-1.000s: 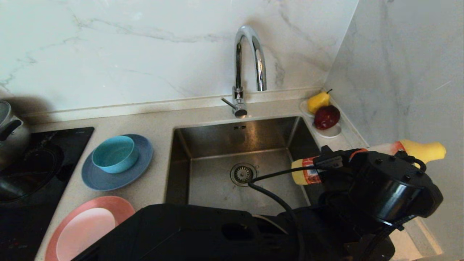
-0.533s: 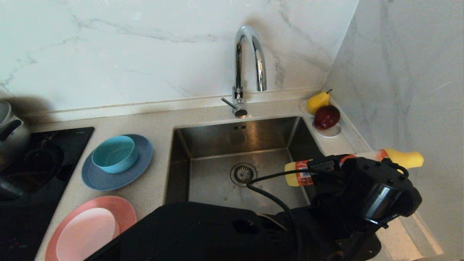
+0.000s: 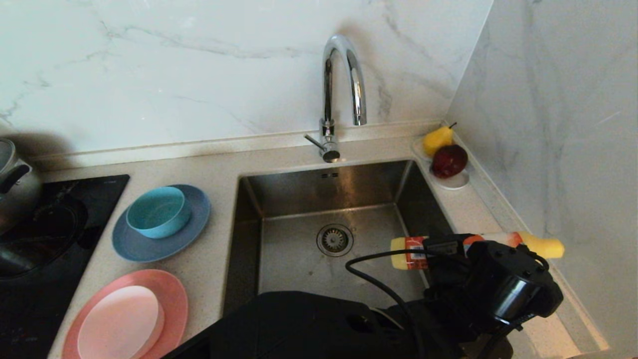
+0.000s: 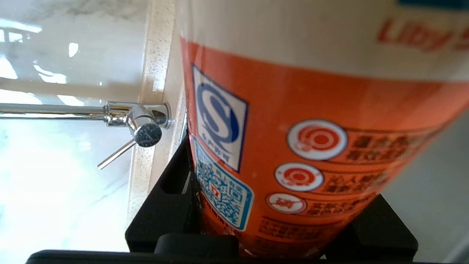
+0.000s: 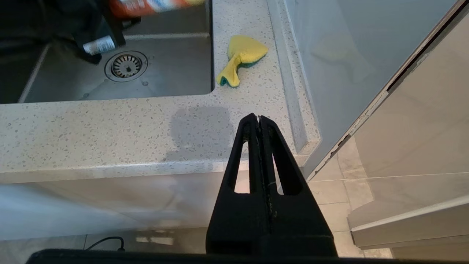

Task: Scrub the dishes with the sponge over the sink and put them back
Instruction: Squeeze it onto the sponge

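Note:
My left gripper [image 3: 451, 252] is shut on the orange detergent bottle [image 3: 411, 253], held level over the sink's right rim, yellow cap [image 3: 546, 247] toward the wall. That bottle [image 4: 311, 128] fills the left wrist view between the black fingers [image 4: 172, 205]. The yellow sponge [image 5: 242, 58] lies on the counter right of the sink [image 5: 172, 69]; my arm hides it in the head view. Left of the sink [image 3: 299, 264] a teal bowl [image 3: 157, 212] sits on a blue-grey plate [image 3: 194, 219], and a pale pink dish [image 3: 119, 321] on a salmon plate [image 3: 172, 299]. My right gripper [image 5: 258, 118] hangs shut, empty, off the counter's front edge.
A chrome faucet [image 3: 341, 80] stands behind the sink. A white saucer [image 3: 451, 182] with a pear [image 3: 437, 139] and an apple [image 3: 449, 160] sits in the back right corner. A black cooktop [image 3: 45, 239] with a kettle [image 3: 15, 182] is at far left.
My left gripper has carried the bottle lower and nearer the front, down toward the counter at the sink's right rim. The dishes and the right arm have not moved.

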